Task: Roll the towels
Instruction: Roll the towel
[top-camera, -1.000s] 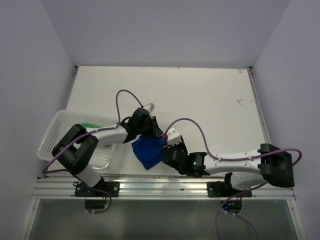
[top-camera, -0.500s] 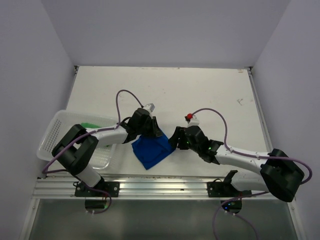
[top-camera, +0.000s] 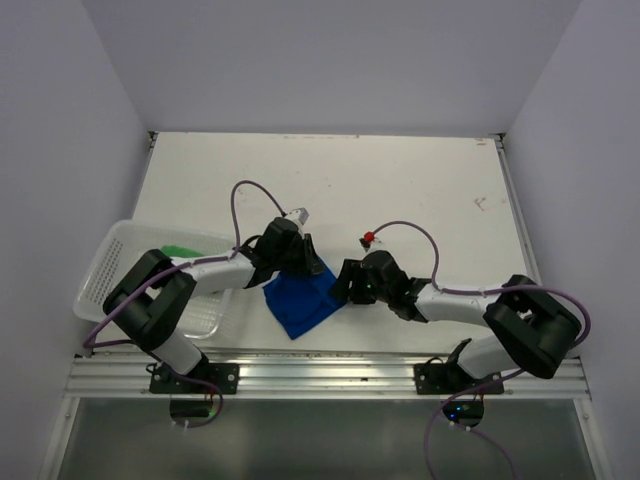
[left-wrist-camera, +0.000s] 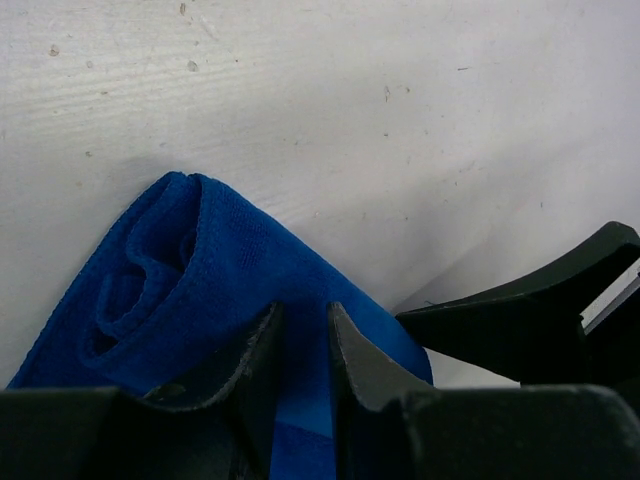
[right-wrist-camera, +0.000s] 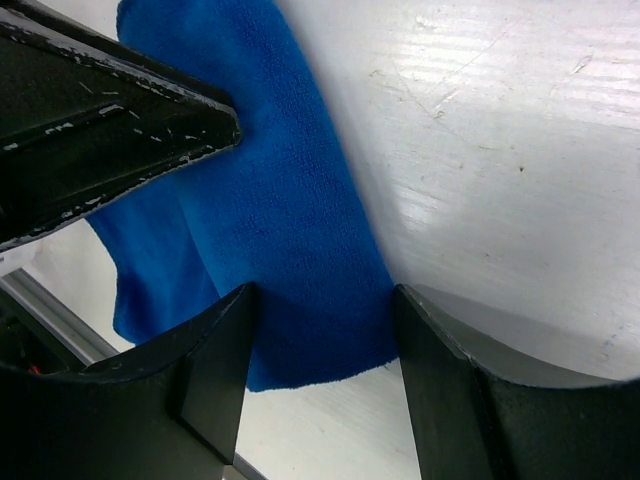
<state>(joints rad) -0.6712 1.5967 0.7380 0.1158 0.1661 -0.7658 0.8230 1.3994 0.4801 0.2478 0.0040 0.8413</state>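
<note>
Far left, the white perforated plastic basket (top-camera: 98, 275) sits at the table edge with the bright green cloth towel (top-camera: 180, 250) inside it, not yet rolled.

Further in, the left gripper (left-wrist-camera: 300, 315) is down on the far edge of the royal blue cloth towel (top-camera: 298, 300). Its 2 fingers are almost together, with only a thin slot between them and blue cloth showing in it, so this looks like a pinch on a fold. The towel lies on the white table (top-camera: 420, 190) just right of the basket, between both arms. Its far end is curled into a loose roll and the near part lies flat.

On the right, the right gripper (right-wrist-camera: 325, 290) is spread wide. Its 2 fingers straddle the towel's right edge and nothing is clamped.

The risks as I see them:
- The curl looks slack, so if the pinch lets go it could spring open.
- With 1 side gripped and the other only straddled, the next turn may go crooked and cone the roll.
- The 2 grippers are very close together, so a careless move could make them collide or drag the cloth sideways.
</note>
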